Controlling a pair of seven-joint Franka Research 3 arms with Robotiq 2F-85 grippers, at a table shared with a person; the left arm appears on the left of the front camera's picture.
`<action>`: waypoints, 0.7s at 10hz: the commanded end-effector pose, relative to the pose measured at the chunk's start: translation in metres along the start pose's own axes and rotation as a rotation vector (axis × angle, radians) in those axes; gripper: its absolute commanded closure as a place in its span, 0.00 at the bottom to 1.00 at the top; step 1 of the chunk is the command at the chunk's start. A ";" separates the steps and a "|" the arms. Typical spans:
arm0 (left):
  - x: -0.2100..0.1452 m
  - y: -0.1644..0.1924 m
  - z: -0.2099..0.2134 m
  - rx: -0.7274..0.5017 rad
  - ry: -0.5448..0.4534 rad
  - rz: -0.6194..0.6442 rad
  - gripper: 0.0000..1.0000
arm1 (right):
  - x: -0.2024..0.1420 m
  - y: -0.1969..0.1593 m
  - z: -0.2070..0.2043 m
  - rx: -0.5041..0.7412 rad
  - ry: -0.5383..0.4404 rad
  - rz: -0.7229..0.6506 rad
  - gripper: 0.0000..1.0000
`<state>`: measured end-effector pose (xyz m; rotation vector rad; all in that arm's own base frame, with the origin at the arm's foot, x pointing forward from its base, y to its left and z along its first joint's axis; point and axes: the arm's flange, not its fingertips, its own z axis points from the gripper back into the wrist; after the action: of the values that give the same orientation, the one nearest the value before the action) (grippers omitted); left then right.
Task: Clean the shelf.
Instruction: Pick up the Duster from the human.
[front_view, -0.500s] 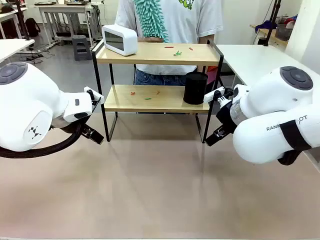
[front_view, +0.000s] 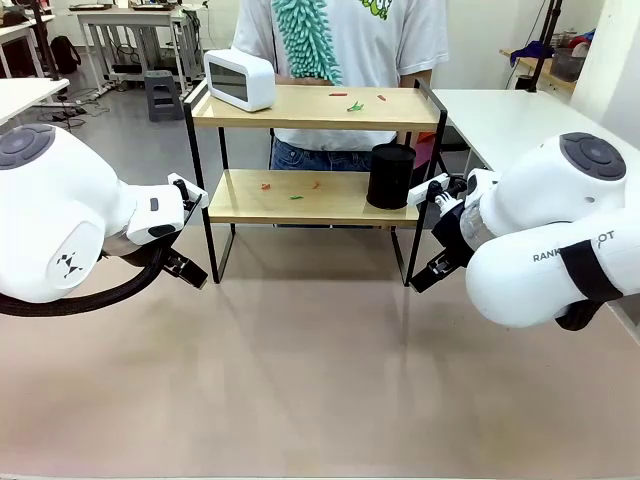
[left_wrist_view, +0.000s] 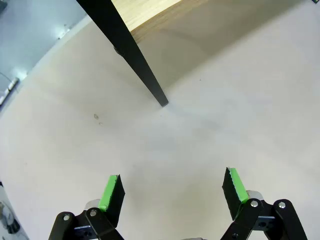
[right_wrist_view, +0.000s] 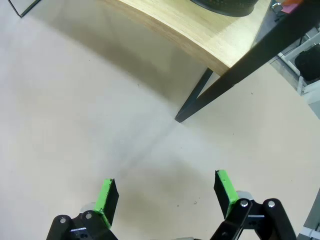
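Person (front_view: 400, 30) and teal duster (front_view: 305, 35) sit slightly further right than half a second ago; arms unchanged. Shelf (front_view: 315, 107), upper centre of front view: two light wooden boards in a black frame, upright, long axis left–right. Red and green scraps (front_view: 355, 105) on both boards; white clock (front_view: 240, 78) top left, black cylinder (front_view: 391, 175) lower right. Left gripper (left_wrist_view: 172, 176) sits below-left near one front leg, right gripper (right_wrist_view: 164, 178) below-right near the other. Both spread wide, empty, not touching.

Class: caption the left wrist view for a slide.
Open green-padded left gripper above pale table, facing a black metal leg of the wooden shelf.
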<state>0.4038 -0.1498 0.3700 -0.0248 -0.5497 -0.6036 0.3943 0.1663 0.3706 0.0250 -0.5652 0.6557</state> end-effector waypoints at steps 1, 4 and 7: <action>0.000 0.000 0.000 0.000 0.000 -0.001 0.00 | 0.000 0.000 0.000 0.000 0.000 -0.001 0.00; 0.004 0.003 0.042 -0.163 -0.039 -0.015 0.00 | 0.009 -0.011 0.037 0.106 0.007 -0.064 0.00; -0.041 0.065 0.180 -0.432 -0.118 0.103 0.00 | -0.025 -0.086 0.205 0.476 -0.167 -0.468 0.00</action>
<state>0.3528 -0.1159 0.4883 -0.4472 -0.5152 -0.6900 0.3477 0.1125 0.4951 0.5231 -0.4714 0.4957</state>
